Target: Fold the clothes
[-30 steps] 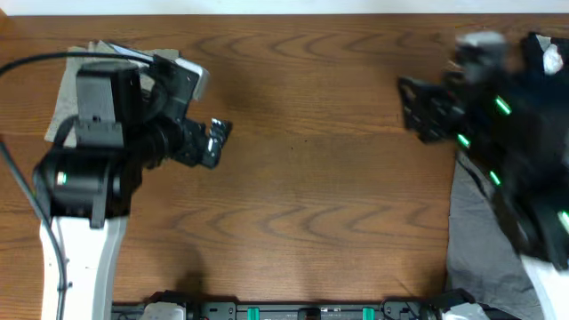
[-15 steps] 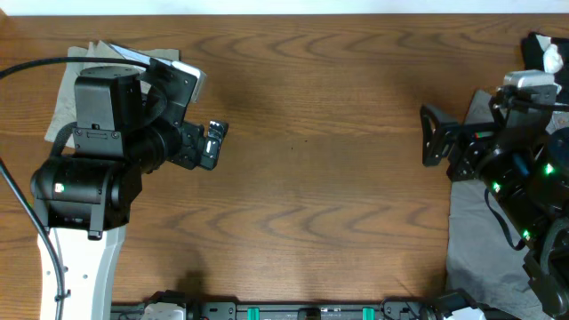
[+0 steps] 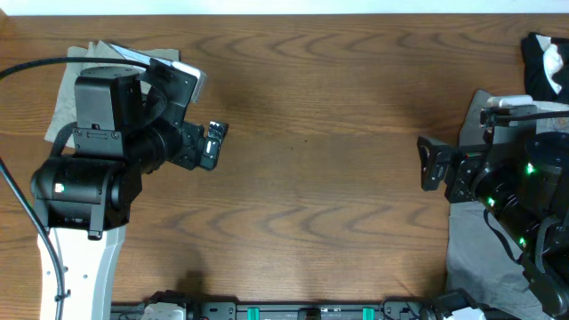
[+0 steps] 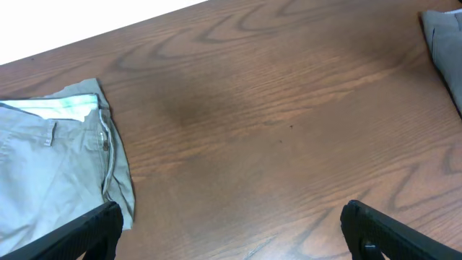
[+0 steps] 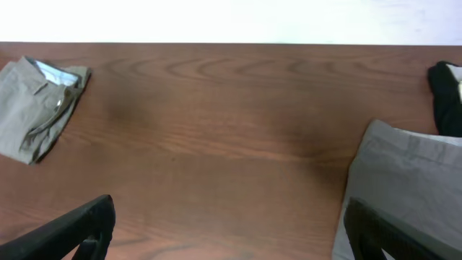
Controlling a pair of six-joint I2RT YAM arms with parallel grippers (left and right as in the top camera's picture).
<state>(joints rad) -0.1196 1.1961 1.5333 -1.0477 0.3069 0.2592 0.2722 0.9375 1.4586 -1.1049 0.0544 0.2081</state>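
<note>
The clothes, pale khaki shorts (image 3: 60, 107), lie folded at the table's far left, mostly hidden under my left arm in the overhead view. The left wrist view shows them (image 4: 50, 166) beside my left finger, with the whitish lining at the waistband. In the right wrist view they (image 5: 36, 108) lie far off at the upper left. My left gripper (image 3: 213, 142) hovers just right of them, open and empty (image 4: 231, 231). My right gripper (image 3: 431, 164) stands open and empty at the right side of the table (image 5: 231, 231), pointing left.
Darker grey shorts (image 3: 476, 240) lie spread at the right edge, under my right arm, seen too in the right wrist view (image 5: 404, 173). A small black-and-white garment (image 3: 544, 62) sits in the far right corner. Bare wooden table (image 3: 311, 178) lies between the grippers.
My right arm has swung back and down along the right edge, and its jaws have opened wider. The left arm and the khaki shorts have not moved.
</note>
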